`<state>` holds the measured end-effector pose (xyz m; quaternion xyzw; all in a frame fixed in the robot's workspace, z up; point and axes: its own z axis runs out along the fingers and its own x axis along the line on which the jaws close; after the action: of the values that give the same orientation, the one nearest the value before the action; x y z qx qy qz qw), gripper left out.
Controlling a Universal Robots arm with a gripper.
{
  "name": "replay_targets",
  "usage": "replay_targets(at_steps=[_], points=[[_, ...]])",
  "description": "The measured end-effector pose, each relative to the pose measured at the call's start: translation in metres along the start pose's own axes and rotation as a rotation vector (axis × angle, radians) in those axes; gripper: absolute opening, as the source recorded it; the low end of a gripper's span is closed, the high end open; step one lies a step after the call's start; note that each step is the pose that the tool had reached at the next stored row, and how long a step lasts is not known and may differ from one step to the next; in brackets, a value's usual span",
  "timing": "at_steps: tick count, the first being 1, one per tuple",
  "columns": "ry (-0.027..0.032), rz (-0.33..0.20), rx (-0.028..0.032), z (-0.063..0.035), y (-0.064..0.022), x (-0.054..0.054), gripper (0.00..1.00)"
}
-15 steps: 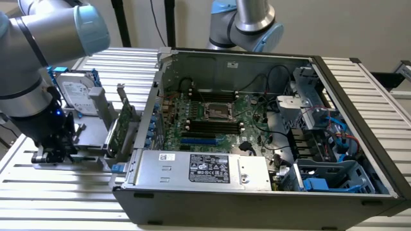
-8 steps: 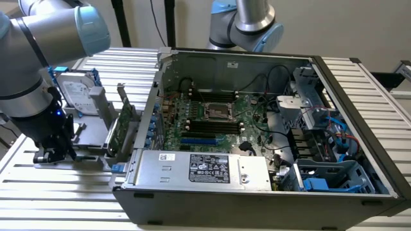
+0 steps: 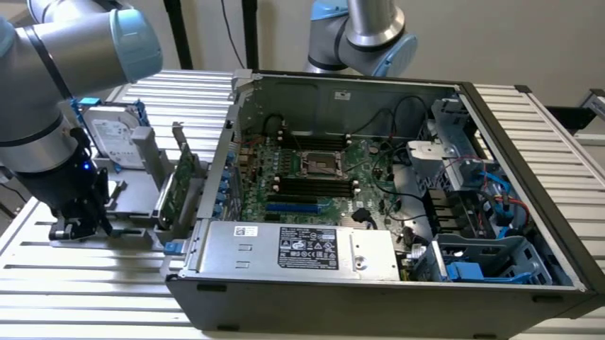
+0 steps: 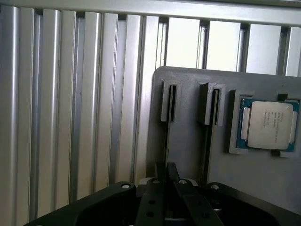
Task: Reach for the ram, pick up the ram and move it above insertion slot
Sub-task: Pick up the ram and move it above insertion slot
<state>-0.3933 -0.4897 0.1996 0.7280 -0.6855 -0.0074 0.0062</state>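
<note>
- Gripper [image 4: 166, 170] — fingers pinched nearly together on the ram [image 4: 166, 136], which stands edge-on in the grey holder [image 4: 188, 141], in its end slot.
- Best drawn straight along that slot — tilting would likely bind it.

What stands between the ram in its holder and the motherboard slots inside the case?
The upright green card and the case's side wall stand between the ram in its gray holder and the motherboard slots.
</note>
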Motion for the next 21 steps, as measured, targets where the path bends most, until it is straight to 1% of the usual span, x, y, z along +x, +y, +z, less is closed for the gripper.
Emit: replay_targets(at_steps=[6, 10, 15, 21], points=[[0.0002, 0.0, -0.0004, -0.0033, -0.0001, 0.0, 0.13], [0.0002, 0.0, -0.0006, -0.0085, -0.0002, 0.0, 0.13], [0.0001, 0.0, -0.0011, -0.0203, -0.0003, 0.0, 0.13], [0.0001, 0.0, -0.0022, -0.0374, -0.0004, 0.0, 0.13]])
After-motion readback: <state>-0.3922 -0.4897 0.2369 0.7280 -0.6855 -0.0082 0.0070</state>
